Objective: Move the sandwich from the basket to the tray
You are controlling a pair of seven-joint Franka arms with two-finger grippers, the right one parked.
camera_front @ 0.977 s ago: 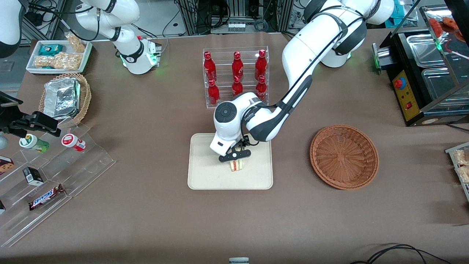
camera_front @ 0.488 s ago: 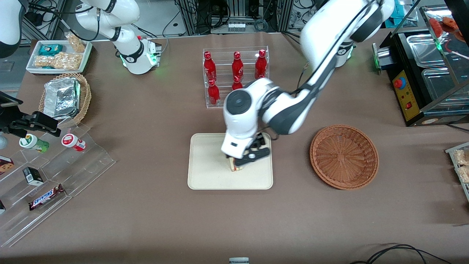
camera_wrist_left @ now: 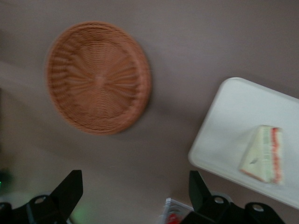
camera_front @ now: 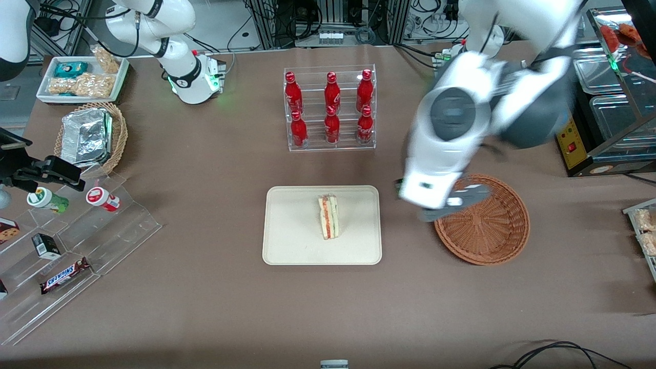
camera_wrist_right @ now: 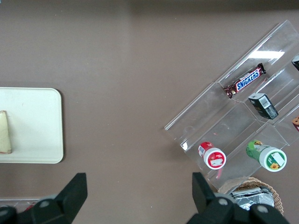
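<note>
The sandwich [camera_front: 329, 216], a white wedge with orange-red and green layers, lies on the cream tray [camera_front: 287, 241]; both also show in the left wrist view, the sandwich [camera_wrist_left: 264, 155] on the tray [camera_wrist_left: 229, 126]. The reddish-brown wicker basket [camera_front: 487, 225] stands empty toward the working arm's end of the table and shows in the left wrist view [camera_wrist_left: 98, 77]. My left gripper [camera_front: 450, 204] is open and empty, raised high above the table between the tray and the basket, over the basket's rim. Its two dark fingers [camera_wrist_left: 70, 186] stand wide apart.
A clear rack of red bottles [camera_front: 329, 107] stands farther from the front camera than the tray. Toward the parked arm's end are a tan basket with foil containers [camera_front: 89, 136], a snack tray [camera_front: 82, 77] and clear display steps [camera_front: 77, 246]. A black appliance [camera_front: 589, 107] stands near the basket.
My left gripper has let go of the sandwich on the tray, risen and swung away toward the basket. The sandwich stays on the tray.
</note>
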